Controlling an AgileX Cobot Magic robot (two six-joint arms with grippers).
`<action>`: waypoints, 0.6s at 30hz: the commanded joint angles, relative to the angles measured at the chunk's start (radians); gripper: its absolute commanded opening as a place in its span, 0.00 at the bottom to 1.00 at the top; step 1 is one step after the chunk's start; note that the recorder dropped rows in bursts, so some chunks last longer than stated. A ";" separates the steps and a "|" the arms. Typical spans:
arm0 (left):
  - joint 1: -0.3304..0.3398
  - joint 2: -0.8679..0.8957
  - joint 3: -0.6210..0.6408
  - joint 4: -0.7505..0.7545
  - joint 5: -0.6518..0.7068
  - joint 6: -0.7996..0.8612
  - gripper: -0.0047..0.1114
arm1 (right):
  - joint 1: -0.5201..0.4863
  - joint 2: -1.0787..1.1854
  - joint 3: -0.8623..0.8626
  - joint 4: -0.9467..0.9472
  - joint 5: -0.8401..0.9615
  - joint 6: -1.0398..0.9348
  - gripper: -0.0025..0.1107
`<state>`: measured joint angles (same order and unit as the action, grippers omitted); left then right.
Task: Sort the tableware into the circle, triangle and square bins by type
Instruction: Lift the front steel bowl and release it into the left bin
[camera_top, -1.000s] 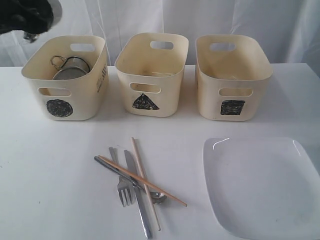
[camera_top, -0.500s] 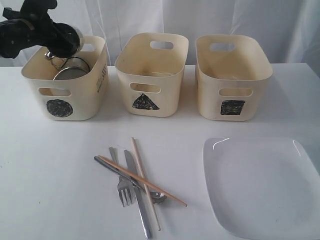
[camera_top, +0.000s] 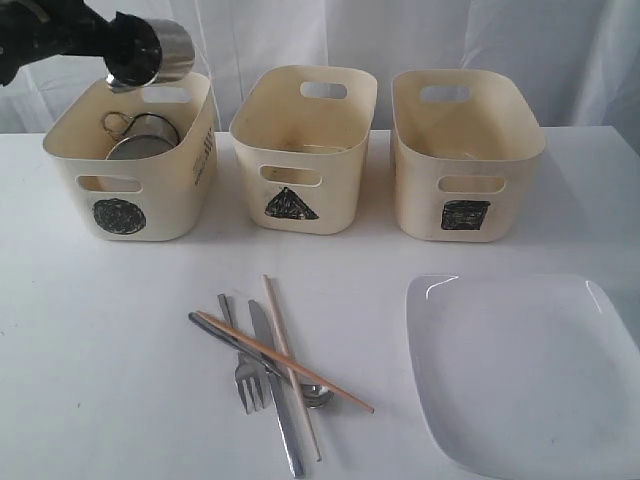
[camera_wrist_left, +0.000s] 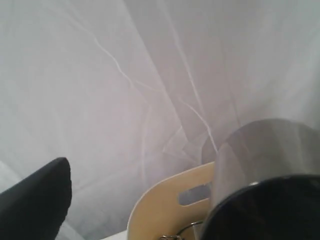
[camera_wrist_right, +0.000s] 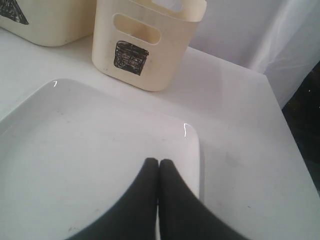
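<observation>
Left end effector (camera_top: 133, 52) over circle bin (camera_top: 165, 205)

Cream plastic tubs (camera_top: 340, 195) are wearing black scribbled marks; the large square plate (camera_top: 520, 370) is showing glossy white.

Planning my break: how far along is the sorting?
Done: one steel mug sits in the circle bin. In hand: a steel cup hangs tipped at the left gripper, jaws spread, above that bin. Remaining: fork, knife, spoon, chopsticks and square plate lie on the table; the right gripper is shut short of the plate.
</observation>
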<state>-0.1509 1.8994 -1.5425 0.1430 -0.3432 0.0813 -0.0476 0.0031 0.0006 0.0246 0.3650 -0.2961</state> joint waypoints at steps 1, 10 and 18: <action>0.000 0.003 -0.005 -0.004 0.096 -0.014 0.88 | 0.006 -0.003 -0.001 0.005 -0.015 0.006 0.02; 0.003 -0.007 -0.041 0.049 0.293 -0.101 0.88 | 0.006 -0.003 -0.001 0.005 -0.015 0.006 0.02; 0.019 -0.030 -0.066 0.049 0.450 -0.109 0.88 | 0.006 -0.003 -0.001 0.005 -0.015 0.006 0.02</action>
<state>-0.1359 1.9038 -1.6015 0.1860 0.0249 -0.0139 -0.0476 0.0031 0.0006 0.0246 0.3650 -0.2961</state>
